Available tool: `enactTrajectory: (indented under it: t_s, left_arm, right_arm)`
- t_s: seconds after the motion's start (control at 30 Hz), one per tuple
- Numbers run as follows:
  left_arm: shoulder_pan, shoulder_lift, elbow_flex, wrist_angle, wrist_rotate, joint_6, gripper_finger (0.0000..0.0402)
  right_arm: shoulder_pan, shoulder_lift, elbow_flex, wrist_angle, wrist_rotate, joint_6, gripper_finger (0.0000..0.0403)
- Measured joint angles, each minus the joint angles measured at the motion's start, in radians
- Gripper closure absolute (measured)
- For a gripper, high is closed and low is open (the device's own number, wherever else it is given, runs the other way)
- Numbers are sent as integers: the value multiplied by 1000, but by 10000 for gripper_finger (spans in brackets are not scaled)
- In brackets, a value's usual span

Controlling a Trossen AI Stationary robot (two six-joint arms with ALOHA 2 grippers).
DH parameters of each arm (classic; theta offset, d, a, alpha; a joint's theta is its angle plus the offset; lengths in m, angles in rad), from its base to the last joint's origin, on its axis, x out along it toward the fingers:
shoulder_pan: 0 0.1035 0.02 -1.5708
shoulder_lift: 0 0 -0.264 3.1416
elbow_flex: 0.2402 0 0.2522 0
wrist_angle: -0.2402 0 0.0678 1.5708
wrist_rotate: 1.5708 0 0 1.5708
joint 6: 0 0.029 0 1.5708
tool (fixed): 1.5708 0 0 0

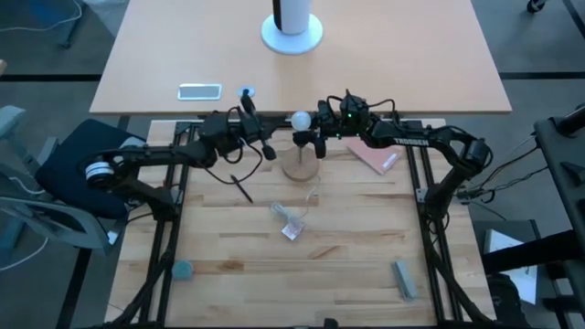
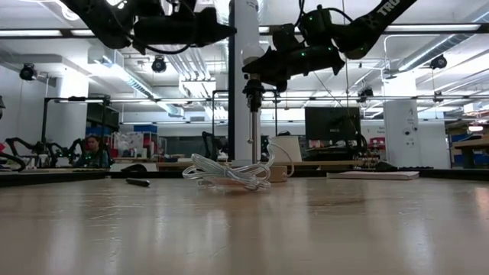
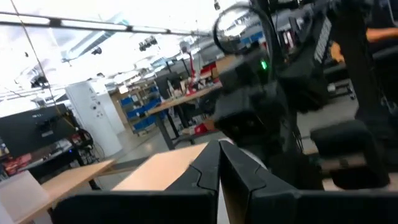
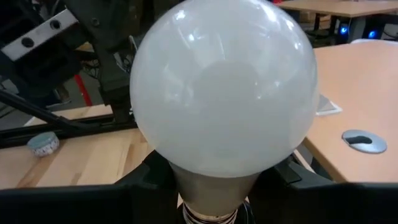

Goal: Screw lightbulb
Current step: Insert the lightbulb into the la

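Note:
The lightbulb (image 1: 300, 119) is a white frosted globe that fills the right wrist view (image 4: 221, 87). My right gripper (image 1: 313, 122) reaches in from the right and is shut on it. In the low view the bulb (image 2: 252, 55) stands upright straight above the black socket (image 2: 252, 92); whether its screw base touches the socket, I cannot tell. The socket (image 1: 307, 142) rises from a round wooden base (image 1: 300, 168) on the table. My left gripper (image 1: 271, 152) hangs shut and empty just left of the socket, its fingers (image 3: 219, 163) closed together. My right gripper pinches the bulb's tapering neck (image 4: 211, 186), just below the globe, between its two fingers (image 4: 146, 177). The fingers come nearly level from the table's right. The bulb stands upright in the hold, globe up and silvery screw base (image 4: 210, 216) down, lifted clear of the table.
A coiled clear-white cord lies near the table's middle, a thin black stick (image 1: 240, 187) left of it. A pink pad (image 1: 375, 157) lies under the right arm. A teal piece (image 1: 183, 270) and a grey piece (image 1: 404, 279) lie near the front edge.

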Motion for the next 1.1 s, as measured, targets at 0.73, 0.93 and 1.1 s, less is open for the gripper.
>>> enactTrajectory:
  t_s: [0.73, 0.93, 1.1]
  left_arm:
    - [-3, 104, 27, 21, 6, 6, 401]
    - [-3, 104, 27, 15, 6, 6, 401]
    - [-3, 104, 27, 14, 7, 20, 401]
  right_arm:
    - [3, 31, -7, -19, 0, -60, 223]
    - [3, 31, -7, -34, 0, -68, 235]
    - [3, 17, -7, -46, 1, -68, 239]
